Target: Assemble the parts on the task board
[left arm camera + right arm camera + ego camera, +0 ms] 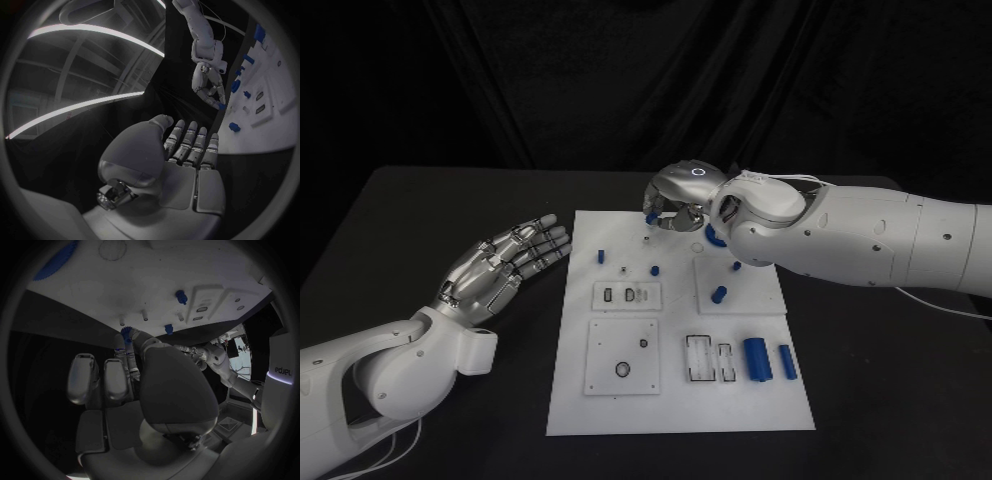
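The white task board [678,400] lies in the middle of the black table. My right hand [687,198] hovers over the board's far edge and pinches a small blue part [652,214] at its fingertips; the right wrist view shows that part [127,334] just above the board [156,285] near white pegs [145,315]. My left hand [505,262] is open, fingers spread, just left of the board and holding nothing. Several blue parts lie on the board: a small one [602,256], one in a recess [720,294], and two long ones [756,358] at the near right.
The board carries raised plates with slots [626,294] and round holes [623,368]. Black table surface [430,230] surrounds the board on both sides. In the left wrist view my right hand [209,82] hangs beyond my left hand [181,160], by the board [269,115].
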Motion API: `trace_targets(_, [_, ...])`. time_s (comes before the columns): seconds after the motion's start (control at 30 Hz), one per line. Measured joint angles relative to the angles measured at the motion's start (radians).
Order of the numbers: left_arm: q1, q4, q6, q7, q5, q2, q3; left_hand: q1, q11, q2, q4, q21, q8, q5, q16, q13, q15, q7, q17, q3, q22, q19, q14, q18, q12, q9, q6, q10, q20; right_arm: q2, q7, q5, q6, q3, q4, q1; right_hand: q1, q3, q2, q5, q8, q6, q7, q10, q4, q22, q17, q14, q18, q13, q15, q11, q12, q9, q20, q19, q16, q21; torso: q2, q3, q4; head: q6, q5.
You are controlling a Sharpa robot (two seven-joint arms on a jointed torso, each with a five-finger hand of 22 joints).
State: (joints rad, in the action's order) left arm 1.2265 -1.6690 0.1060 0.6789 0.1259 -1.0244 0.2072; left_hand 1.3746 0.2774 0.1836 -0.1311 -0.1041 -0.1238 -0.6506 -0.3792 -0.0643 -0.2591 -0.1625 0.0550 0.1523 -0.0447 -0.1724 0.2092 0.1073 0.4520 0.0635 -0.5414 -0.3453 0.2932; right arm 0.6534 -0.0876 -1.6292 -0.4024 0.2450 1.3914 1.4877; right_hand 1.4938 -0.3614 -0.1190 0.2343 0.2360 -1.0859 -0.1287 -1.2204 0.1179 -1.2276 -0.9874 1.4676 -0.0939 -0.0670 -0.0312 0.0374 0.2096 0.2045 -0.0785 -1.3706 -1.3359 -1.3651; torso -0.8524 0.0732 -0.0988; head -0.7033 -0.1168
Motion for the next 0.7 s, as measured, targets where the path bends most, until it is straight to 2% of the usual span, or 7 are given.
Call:
trace_targets(0.1, [0.0,0.0,0.001,0.0,0.0,0.0,0.0,0.0,0.0,0.0,0.0,0.0,0.0,0.0,0.0,0.0,0.0,0.0,0.0,0.0,0.0,0.0,0.0,0.0,0.0,0.0,0.0,0.0,0.0,-0.006,-0.002,0.001,0.001,0.0,-0.007,-0.003,0.001,0.001,0.001,0.0,0.0,0.001,0.001,0.0,-0.001,0.001,0.002,0.0,0.0,0.0,0.0,0.0,-0.001,0.0,0.0,0.0,0.0,0.0,0.0,0.0001,-0.0006,0.0,-0.001])
trace_targets(0.37, [0.0,0.0,0.005,0.0,0.001,0.002,0.0,-0.004,0.003,-0.004,0.003,0.0,0.0,0.0,-0.004,0.0,0.0,0.0,0.0,0.003,0.001,0.0,0.0,0.0,0.0,0.0,0.0,-0.004,0.0,-0.022,-0.011,0.003,0.0,0.0,-0.024,-0.015,0.004,0.001,0.004,-0.004,-0.005,0.001,0.002,0.0,-0.002,0.003,0.005,0.0,0.0,0.001,0.0,0.0,-0.008,0.0,0.0,0.0,0.004,0.003,0.0,0.0001,0.0057,-0.001,0.005])
trace_targets(0.7, [0.0,0.002,0.008,0.0,0.001,0.003,0.0,-0.004,0.003,-0.004,0.003,0.0,0.0,0.0,-0.004,0.0,0.0,0.0,0.0,0.003,0.001,0.0,0.0,0.0,0.0,0.0,0.0,-0.004,0.0,-0.025,-0.039,-0.001,-0.017,0.0,-0.034,-0.022,0.004,-0.006,0.003,0.003,-0.01,0.002,0.009,-0.003,-0.011,0.006,0.005,0.0,0.0,0.0,0.0,0.004,-0.019,0.0,0.0,0.0,0.007,0.004,0.0,-0.0009,0.0052,-0.001,0.007])
